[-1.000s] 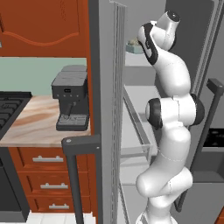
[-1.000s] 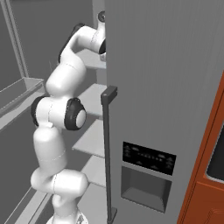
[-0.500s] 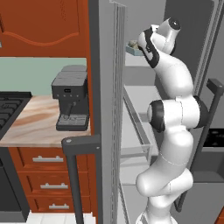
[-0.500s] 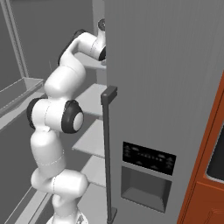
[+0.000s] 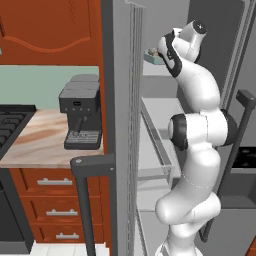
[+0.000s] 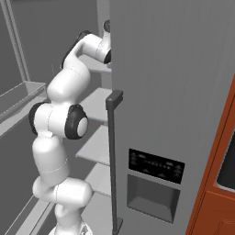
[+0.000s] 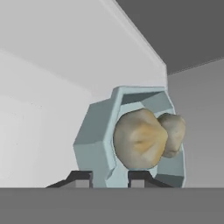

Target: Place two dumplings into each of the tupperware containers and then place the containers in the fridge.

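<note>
**Pale blue tub at the jaws, on a fridge shelf**

Dark finger tips point(image 7: 78, 178) rise at six o'clock in the hand view, one on each side of the near rim of the light blue-grey tupperware container point(image 7: 94, 135). The jaws stand narrowly parted with that rim between them; whether they pinch it or have just let go cannot be told. The gripper point(image 7: 110, 178) is low and close to the tub.

The tub is smooth, matt and flat-walled, with cut corners that give it an angular outline. Two dumplings point(image 7: 140, 139) lie in it, touching: the nearer is a rounded beige lump with a tan, pinched centre, and the second point(image 7: 174, 132) sits at its three o'clock, partly hidden behind it. The container rests on a pale, flat shelf point(image 7: 39, 144), with white wall planes rising to twelve o'clock and a dark grey panel at one to three o'clock.

From the left base view, the tub point(image 5: 153, 58) shows at the arm's ten o'clock, on an upper shelf of the fridge point(image 5: 125, 100), with a tan lump on top. The open grey steel door with its dark bar handle point(image 5: 87, 200) stands at seven o'clock. One black coffee machine point(image 5: 80, 110) sits on a marbled counter point(image 5: 35, 145) at nine o'clock, above red-brown drawers point(image 5: 55, 202).

From the right base view, the fridge's other grey door point(image 6: 179, 82), with one dark dispenser panel point(image 6: 153, 167), covers the hand.
</note>
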